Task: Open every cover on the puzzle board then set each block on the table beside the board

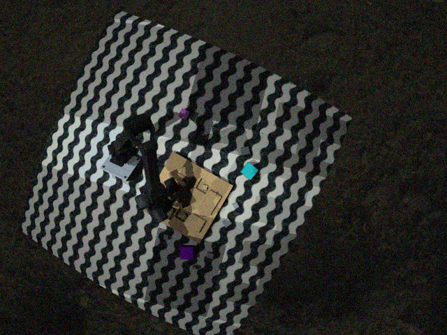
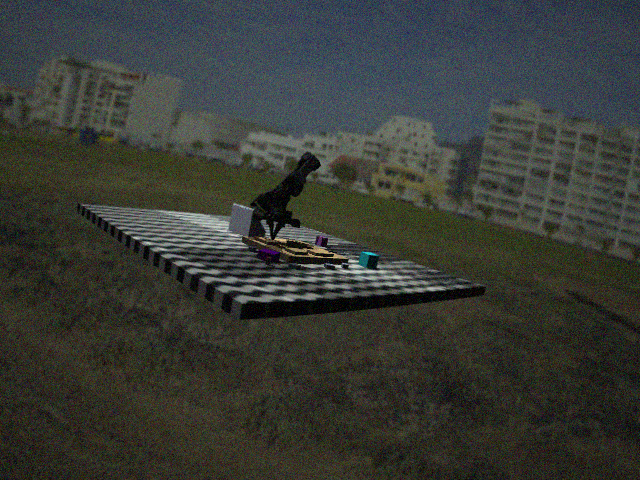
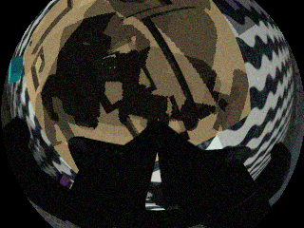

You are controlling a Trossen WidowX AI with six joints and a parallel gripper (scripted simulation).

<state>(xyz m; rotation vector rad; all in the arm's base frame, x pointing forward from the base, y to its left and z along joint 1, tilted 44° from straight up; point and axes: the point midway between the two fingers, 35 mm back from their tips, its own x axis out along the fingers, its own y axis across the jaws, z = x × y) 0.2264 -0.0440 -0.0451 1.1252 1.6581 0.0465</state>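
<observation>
The tan puzzle board (image 1: 195, 232) (image 2: 310, 256) (image 3: 184, 45) lies on the wavy-striped table, partly in the arm's shadow. Dark outlines of covers and wells show on it (image 1: 204, 187); I cannot tell which are open. A cyan block (image 1: 249, 170) (image 2: 368, 259) (image 3: 14, 70) rests on the table right of the board. A large purple block (image 1: 186, 252) (image 2: 267, 254) lies just off the board's near corner. A small purple block (image 1: 184, 113) (image 2: 321, 240) lies farther behind. My gripper (image 1: 181, 196) (image 2: 272, 235) (image 3: 156, 124) is shut and empty, low over the board's left half.
The arm's grey base plate (image 1: 119, 169) (image 2: 241, 219) stands left of the board. Small grey pieces (image 1: 226, 222) (image 1: 245, 150) lie on the table near the board's right side. The table (image 1: 288, 144) ends in dark ground all round.
</observation>
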